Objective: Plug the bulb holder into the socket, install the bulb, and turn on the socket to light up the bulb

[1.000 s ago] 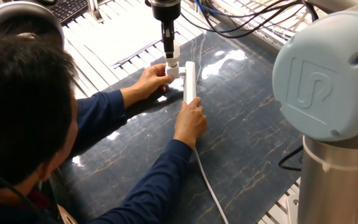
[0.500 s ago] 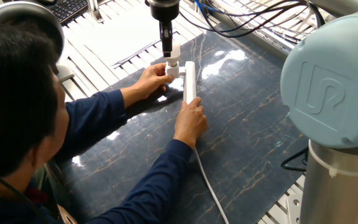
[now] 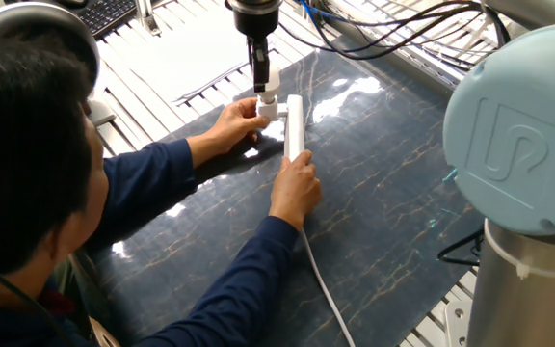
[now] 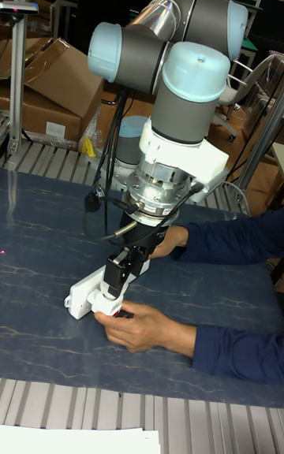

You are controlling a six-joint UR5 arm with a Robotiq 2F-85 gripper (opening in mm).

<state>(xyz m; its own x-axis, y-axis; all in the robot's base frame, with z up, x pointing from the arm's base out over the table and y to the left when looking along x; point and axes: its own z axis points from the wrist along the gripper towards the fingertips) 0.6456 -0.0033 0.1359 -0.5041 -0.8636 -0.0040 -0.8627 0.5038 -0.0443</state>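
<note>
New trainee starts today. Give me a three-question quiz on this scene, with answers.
1. True or false: the power strip lies flat with its outlets facing up.
2. What steadies the power strip? A) a clamp B) a person's hands C) tape
3. Fill in: the gripper hangs over the white ____ plugged into the strip's side.

Key: 1 false, it stands on its edge; 2 B; 3 bulb holder, though whether a bulb is already in it cannot be told.
</note>
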